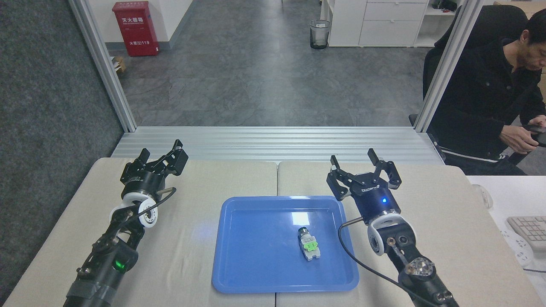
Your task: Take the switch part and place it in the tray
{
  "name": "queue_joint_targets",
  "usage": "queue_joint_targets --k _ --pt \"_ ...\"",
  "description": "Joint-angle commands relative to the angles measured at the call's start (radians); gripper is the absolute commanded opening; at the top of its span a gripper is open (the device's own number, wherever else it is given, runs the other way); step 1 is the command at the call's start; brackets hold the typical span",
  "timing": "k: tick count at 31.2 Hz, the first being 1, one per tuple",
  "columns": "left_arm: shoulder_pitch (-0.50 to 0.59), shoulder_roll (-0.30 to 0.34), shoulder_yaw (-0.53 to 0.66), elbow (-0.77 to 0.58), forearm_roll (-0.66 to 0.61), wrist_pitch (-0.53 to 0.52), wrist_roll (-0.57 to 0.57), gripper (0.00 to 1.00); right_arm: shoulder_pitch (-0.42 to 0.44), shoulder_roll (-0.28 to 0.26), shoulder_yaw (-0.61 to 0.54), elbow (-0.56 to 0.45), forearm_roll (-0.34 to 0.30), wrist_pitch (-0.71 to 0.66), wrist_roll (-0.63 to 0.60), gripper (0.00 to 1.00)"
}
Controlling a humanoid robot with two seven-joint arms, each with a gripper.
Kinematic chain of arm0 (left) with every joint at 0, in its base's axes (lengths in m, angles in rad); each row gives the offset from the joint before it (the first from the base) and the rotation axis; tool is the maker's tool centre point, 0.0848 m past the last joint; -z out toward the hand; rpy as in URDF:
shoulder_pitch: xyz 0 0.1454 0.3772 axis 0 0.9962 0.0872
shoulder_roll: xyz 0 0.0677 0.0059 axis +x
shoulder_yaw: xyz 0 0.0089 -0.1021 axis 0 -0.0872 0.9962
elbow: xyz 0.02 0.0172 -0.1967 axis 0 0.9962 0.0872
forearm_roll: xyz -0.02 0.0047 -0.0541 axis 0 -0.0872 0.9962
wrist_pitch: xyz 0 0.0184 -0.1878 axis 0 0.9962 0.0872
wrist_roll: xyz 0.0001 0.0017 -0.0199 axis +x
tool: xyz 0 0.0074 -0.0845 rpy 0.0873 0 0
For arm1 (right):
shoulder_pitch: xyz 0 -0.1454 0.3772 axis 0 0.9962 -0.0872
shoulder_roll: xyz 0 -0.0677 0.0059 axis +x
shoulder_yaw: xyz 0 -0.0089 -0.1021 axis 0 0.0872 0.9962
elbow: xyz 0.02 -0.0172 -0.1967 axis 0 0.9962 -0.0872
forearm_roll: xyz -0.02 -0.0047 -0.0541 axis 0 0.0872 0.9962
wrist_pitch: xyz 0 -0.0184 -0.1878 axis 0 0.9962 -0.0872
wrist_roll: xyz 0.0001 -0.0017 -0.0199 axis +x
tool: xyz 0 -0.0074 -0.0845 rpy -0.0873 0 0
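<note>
The switch part (309,245), whitish with a green middle block and a dark cylindrical end, lies flat inside the blue tray (239,273), in its right half. Nothing holds it. My right gripper (353,159) is raised beyond the tray's far right corner, open and empty, well clear of the part. My left gripper (161,152) rests open near the table's far left corner, holding nothing.
A person in black sits on a chair (490,85) beyond the table's right corner. A keyboard (531,230) and power strip (518,251) lie on the white desk at right. An aluminium rail (273,143) borders the table's far edge.
</note>
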Motion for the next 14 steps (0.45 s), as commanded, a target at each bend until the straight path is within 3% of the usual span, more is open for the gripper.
queue_joint_targets --k 1,4,14 --pt "0.0 0.0 0.0 0.0 0.0 0.001 0.0 1.0 -0.069 -0.268 -0.1 0.182 -0.033 -0.06 0.051 1.0" --pt "0.0 0.0 0.0 0.0 0.0 0.001 0.0 1.0 -0.096 -0.304 -0.076 0.219 -0.032 -0.059 0.065 1.0" --pt "0.0 0.0 0.0 0.0 0.0 0.001 0.0 1.0 -0.106 -0.294 -0.1 0.207 -0.049 -0.066 0.074 1.0"
